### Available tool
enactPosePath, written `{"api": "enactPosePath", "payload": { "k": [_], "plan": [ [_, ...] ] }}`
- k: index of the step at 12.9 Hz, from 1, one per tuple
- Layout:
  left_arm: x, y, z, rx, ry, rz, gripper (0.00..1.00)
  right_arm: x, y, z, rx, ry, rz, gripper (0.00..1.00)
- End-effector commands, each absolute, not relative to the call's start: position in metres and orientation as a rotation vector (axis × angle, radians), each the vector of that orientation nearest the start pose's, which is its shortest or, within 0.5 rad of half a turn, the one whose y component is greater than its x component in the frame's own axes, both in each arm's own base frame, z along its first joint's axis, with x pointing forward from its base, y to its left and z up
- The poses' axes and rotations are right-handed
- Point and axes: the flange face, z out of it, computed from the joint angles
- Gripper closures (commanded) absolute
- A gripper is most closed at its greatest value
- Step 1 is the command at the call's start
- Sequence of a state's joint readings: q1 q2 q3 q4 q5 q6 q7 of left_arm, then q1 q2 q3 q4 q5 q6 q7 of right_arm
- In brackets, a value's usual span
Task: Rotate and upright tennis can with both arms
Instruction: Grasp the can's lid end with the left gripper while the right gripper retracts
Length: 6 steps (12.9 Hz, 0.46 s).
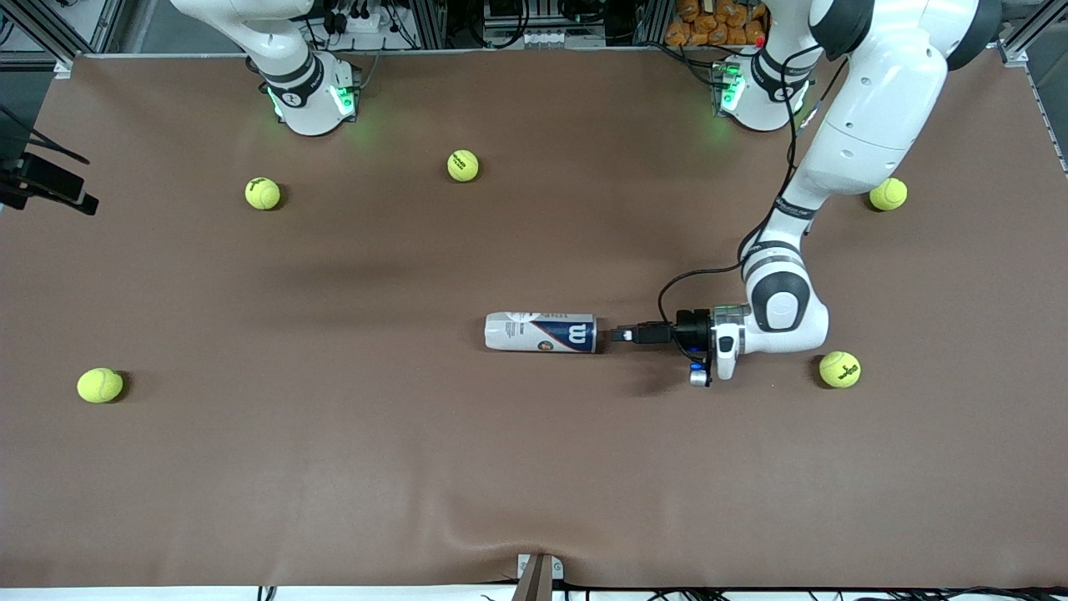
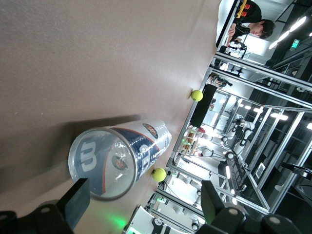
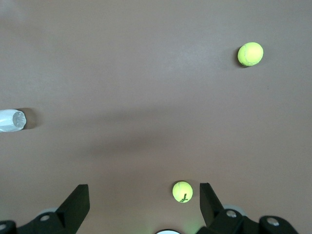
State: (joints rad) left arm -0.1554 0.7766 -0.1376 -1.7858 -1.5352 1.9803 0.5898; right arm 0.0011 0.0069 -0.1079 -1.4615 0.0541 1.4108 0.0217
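The tennis can (image 1: pixel 541 332) lies on its side in the middle of the brown table, its navy "W" end toward the left arm's end of the table. My left gripper (image 1: pixel 619 335) is low over the table, held level and pointing at that end, a short gap from it. In the left wrist view the can's round end (image 2: pixel 117 158) faces the open, empty left gripper (image 2: pixel 144 204). My right gripper (image 3: pixel 144 204) is open and empty, high over the table, at the left edge of the front view. The can's white end (image 3: pixel 10 121) shows in the right wrist view.
Several yellow-green tennis balls lie about: one (image 1: pixel 839 369) close to the left wrist, one (image 1: pixel 888 194) by the left forearm, two (image 1: pixel 463 165) (image 1: pixel 263 193) near the right arm's base, one (image 1: pixel 100 385) at the right arm's end. A ball (image 3: pixel 182 191) lies under the right gripper.
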Motion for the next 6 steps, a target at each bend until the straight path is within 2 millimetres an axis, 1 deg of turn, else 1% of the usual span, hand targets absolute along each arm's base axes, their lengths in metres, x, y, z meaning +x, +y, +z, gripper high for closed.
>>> {"api": "enactPosePath", "payload": {
  "k": [1, 2, 3, 4, 5, 6],
  "plan": [
    [0.587, -0.247, 0.127, 1.819, 0.294, -0.276, 0.05, 0.524, -0.05, 0.666, -3.069, 0.214, 0.07, 0.0],
    [0.585, -0.253, 0.123, 1.824, 0.291, -0.282, 0.07, 0.523, -0.052, 0.668, -3.086, 0.204, 0.066, 0.0],
    [0.589, -0.252, 0.121, 1.837, 0.3, -0.265, 0.12, 0.522, -0.056, 0.668, -3.115, 0.193, 0.068, 0.0],
    [0.587, -0.257, 0.117, 1.846, 0.299, -0.262, 0.15, 0.521, -0.061, 0.67, -3.119, 0.129, 0.063, 0.0],
    [0.589, -0.261, 0.118, 1.846, 0.286, -0.255, 0.21, 0.521, -0.061, 0.67, -3.123, 0.108, 0.061, 0.0],
    [0.589, -0.262, 0.115, 1.845, 0.289, -0.258, 0.26, 0.522, -0.061, 0.67, -3.123, 0.108, 0.063, 0.0]
  ]
}}
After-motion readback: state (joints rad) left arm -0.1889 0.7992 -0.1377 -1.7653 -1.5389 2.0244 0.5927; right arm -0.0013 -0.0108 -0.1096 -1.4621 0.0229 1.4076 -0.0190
